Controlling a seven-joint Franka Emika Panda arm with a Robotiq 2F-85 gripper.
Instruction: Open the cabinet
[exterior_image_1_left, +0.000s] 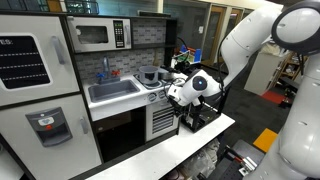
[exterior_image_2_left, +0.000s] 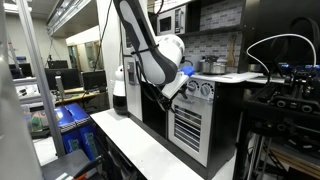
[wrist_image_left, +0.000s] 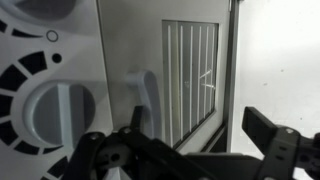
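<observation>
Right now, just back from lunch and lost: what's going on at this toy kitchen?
The robot's gripper hangs open in front of the cabinet, the small oven-like compartment with a grey-striped door. The door handle sits just ahead of it, not yet gripped, and the door looks shut.

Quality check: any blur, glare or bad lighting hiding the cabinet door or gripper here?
Wrist view: soft, grey; the gripper is dark and blurred near the lens, but stripes on the cabinet read clearly. In an exterior view the arm looms pale and blurred; in both exterior views the cabinet is evenly lit.
</observation>
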